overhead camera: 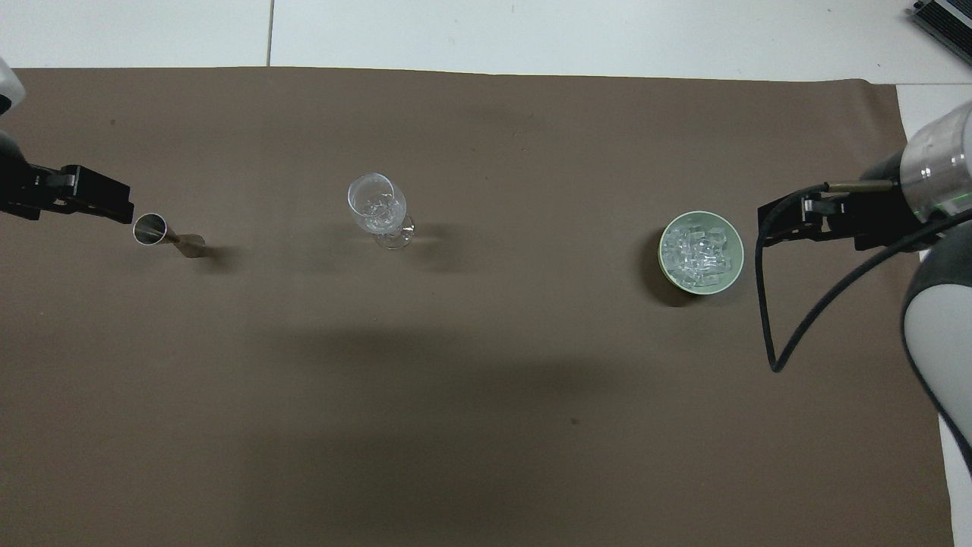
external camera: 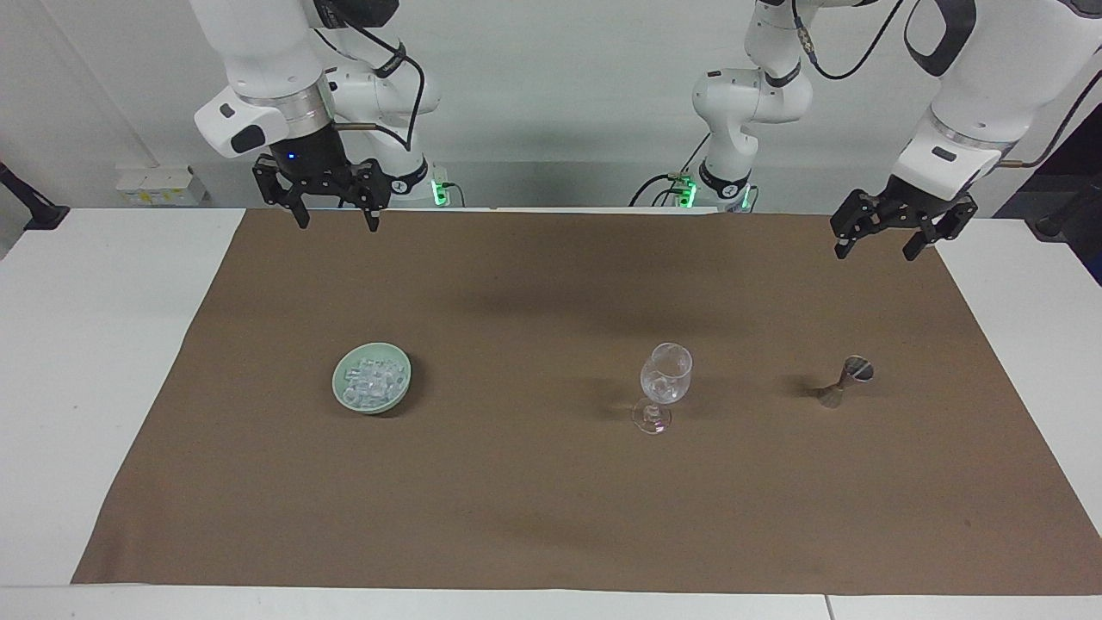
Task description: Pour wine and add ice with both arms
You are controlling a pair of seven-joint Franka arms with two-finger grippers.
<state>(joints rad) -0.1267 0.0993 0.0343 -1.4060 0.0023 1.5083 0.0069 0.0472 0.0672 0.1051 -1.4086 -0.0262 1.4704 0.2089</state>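
**Two open grippers raised, three vessels on the brown cloth**

We count two white jointed robot arms, one clear stemmed wine glass (external camera: 665,386), one pale green round bowl (external camera: 372,389), one small metal double-cone jigger (external camera: 845,381) and one brown cloth (external camera: 551,508) spread over the white table (external camera: 86,344).

We take the wine glass as our landmark. It stands upright near the middle of the cloth with a few clear cubes inside it. The bowl sits well apart from the glass toward the right arm's end of the table and holds the ice (external camera: 371,381), a single heap of small glassy cubes. The jigger stands upright toward the left arm's end, nearer to the glass than the bowl is.

The right gripper (external camera: 331,222) hangs in the air over the cloth's edge at the robots' side, on the bowl's side of the glass, fingers spread wide and holding nothing. The left gripper (external camera: 878,250) hangs over the cloth's corner on the jigger's side of the glass, also spread wide and empty.
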